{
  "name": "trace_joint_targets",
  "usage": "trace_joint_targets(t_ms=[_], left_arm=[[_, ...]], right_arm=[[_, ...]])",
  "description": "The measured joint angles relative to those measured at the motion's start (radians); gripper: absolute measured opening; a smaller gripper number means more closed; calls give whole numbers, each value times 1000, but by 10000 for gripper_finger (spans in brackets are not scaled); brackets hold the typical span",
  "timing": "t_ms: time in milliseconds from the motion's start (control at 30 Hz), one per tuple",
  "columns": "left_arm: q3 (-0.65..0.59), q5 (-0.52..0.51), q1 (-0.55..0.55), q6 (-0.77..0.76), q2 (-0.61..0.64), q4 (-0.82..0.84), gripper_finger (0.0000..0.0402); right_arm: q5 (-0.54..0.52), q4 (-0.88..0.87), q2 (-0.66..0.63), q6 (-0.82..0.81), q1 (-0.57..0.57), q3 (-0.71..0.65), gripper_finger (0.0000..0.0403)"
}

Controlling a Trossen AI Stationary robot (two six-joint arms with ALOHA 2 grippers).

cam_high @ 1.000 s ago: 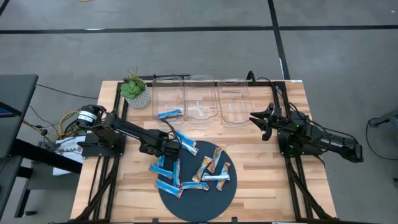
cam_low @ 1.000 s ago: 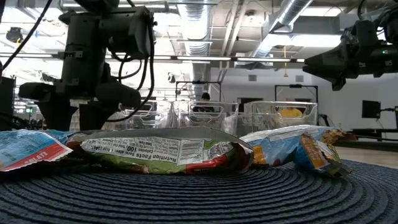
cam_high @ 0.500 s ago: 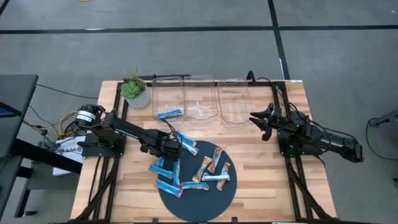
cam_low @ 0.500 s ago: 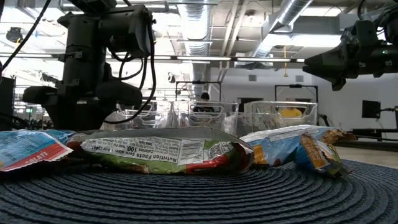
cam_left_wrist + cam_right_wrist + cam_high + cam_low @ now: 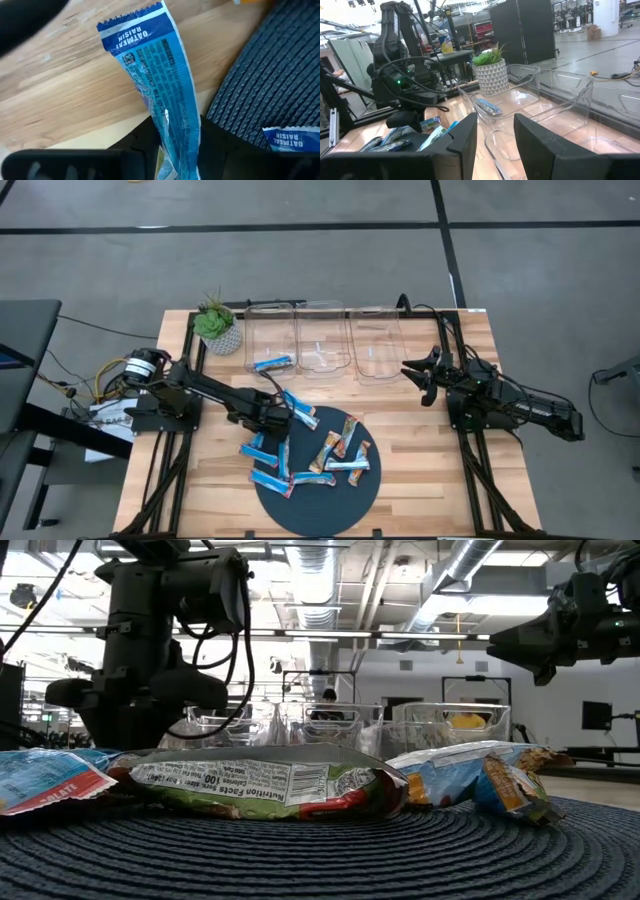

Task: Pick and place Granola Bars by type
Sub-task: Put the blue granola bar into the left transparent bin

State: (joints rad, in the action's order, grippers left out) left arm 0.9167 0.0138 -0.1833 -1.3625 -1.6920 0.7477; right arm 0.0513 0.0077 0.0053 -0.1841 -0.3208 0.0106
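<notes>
My left gripper (image 5: 175,150) is down at the edge of the dark round mat (image 5: 280,85), fingers clamped on a blue granola bar (image 5: 160,95). Crinkly glossy foil, long and flat, with a zigzag-cut end and "OATMEAL RAISIN" printed in white on a darker blue band. It lies on the pale wood-grain table (image 5: 65,95), right beside the ribbed, woven mat. More bars (image 5: 335,460) are scattered across the mat, blue and orange-brown. One blue bar (image 5: 271,363) sits in the left clear plastic bin (image 5: 270,330). My right gripper (image 5: 420,375) hovers near the right bin (image 5: 378,340), fingers apart, holding nothing.
</notes>
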Motion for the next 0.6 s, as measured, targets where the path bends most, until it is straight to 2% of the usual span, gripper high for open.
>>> trace_joint_targets(t_ms=[600], left_arm=[[21,-1,-12,271,11,-220,95]], right_arm=[[0,0,0,0,0,0,123]])
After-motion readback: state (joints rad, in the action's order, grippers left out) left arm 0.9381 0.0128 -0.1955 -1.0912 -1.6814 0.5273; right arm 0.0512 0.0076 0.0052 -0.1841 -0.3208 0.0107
